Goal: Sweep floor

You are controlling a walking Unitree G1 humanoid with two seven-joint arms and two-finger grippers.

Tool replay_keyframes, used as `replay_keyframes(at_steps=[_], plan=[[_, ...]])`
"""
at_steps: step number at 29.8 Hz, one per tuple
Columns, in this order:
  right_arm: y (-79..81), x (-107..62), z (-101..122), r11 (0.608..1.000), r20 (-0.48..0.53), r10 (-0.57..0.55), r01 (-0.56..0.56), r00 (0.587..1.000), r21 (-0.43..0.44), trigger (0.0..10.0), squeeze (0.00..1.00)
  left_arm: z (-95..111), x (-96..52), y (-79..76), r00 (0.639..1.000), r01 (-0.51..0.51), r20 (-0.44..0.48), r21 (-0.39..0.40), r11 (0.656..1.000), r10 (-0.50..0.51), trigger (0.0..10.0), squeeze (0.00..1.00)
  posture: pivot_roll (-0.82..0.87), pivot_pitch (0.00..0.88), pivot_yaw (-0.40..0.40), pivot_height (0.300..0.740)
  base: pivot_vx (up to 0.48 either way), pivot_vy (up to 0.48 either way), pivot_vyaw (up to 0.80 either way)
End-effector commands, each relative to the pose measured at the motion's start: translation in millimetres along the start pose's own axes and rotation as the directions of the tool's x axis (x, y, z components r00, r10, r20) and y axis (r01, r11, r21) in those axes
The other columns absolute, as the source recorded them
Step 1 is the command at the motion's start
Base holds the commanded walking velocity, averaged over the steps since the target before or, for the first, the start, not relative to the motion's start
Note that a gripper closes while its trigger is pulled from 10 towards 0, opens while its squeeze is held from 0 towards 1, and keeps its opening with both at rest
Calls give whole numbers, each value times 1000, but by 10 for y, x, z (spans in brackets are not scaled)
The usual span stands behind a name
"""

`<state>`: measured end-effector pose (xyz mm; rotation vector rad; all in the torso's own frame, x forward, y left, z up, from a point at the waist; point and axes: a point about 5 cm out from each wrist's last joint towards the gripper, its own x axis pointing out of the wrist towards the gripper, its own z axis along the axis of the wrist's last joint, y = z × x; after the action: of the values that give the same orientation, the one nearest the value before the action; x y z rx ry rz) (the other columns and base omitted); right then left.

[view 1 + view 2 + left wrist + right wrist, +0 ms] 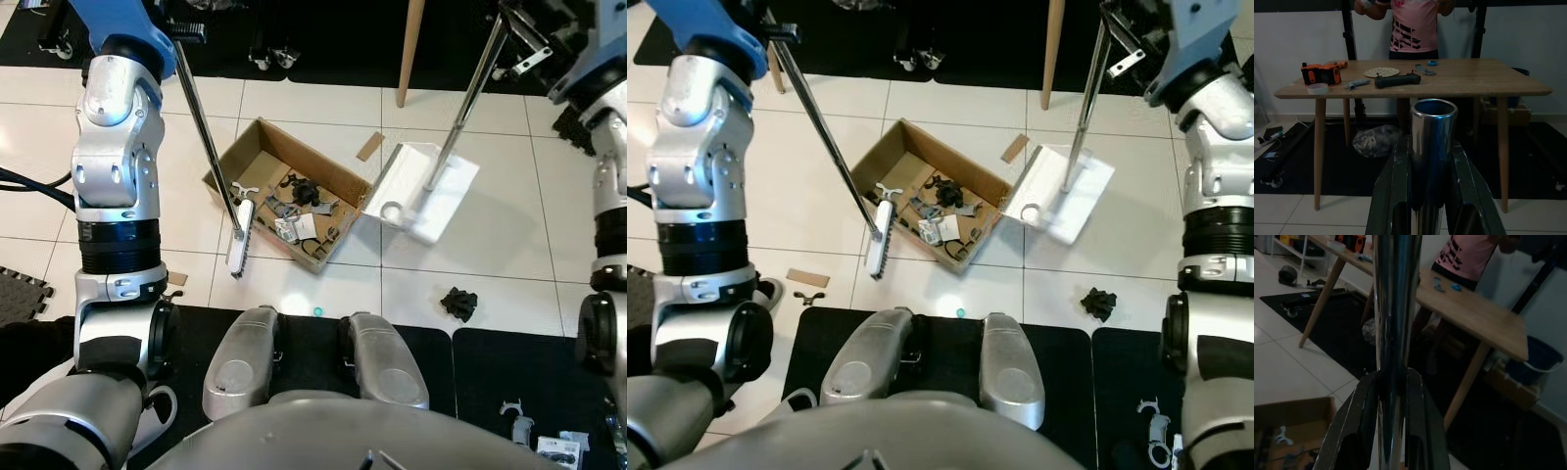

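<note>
White tile floor [304,113], one cardboard box [284,191], left fingers [1386,196] clamping broom [240,240], right fingers [1359,431] clamping dustpan [421,196].

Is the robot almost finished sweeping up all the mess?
Not yet. Some bits already lie in the cardboard box. The left gripper holds the broom handle, brush at the box's edge; the right gripper holds the white dustpan handle, pan above the tiles. Left: the black clump, cardboard scrap and a small teal bit.
</note>
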<state>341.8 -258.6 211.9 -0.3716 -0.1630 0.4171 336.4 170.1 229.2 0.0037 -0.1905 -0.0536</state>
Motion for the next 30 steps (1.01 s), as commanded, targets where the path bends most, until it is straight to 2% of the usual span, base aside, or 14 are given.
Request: replay_keyframes(at_steps=[1, 3, 6, 10, 12, 15, 23, 30], plan=[[-88, 13, 110, 996, 10, -18, 19, 1000, -85, 10000, 0, 35, 11, 18, 1000, -8, 25, 4, 1000, 8, 10000, 0, 37, 0, 38, 740, 0, 0, 0], [-79, 16, 76, 988, -34, -3, -2, 999, -153, 10000, 0, 32, 9, 19, 1000, -9, 24, 4, 1000, 9, 10000, 0, 38, 0, 39, 740, 0, 0, 0], [-66, 24, 86, 985, -39, 16, -22, 999, -172, 10000, 0, 36, 8, 24, 1000, -10, 24, 5, 1000, 10, 10000, 0, 40, 0, 38, 740, 0, 0, 0], [-77, 28, 143, 991, -5, 26, -27, 1000, -134, 10000, 0, 39, 6, 28, 1000, -13, 25, 5, 1000, 13, 10000, 0, 43, 0, 36, 740, 0, 0, 0], [-129, 19, 219, 997, 46, 11, -7, 999, -74, 10000, 0, 38, 4, 33, 1000, -15, 25, 6, 1000, 15, 10000, 0, 42, 0, 36, 740, 0, 0, 0], [-173, 17, 274, 999, 81, -16, 20, 997, -47, 10000, 0, 36, 7, 39, 1000, -17, 24, 5, 1000, 17, 10000, 0, 40, 0, 37, 740, 0, 0, 0], [-162, 76, 326, 997, 126, -56, 63, 990, -54, 10000, 0, 49, 32, 51, 999, -27, 36, 3, 1000, 26, 10000, 0, 39, 0, 37, 740, 0, 0, 0], [-24, 228, 352, 997, 154, -36, 46, 987, -58, 10000, 0, 130, 46, 165, 996, -63, 65, 34, 997, 61, 10000, 0, 61, 0, 23, 740, 0, 0, 0]])
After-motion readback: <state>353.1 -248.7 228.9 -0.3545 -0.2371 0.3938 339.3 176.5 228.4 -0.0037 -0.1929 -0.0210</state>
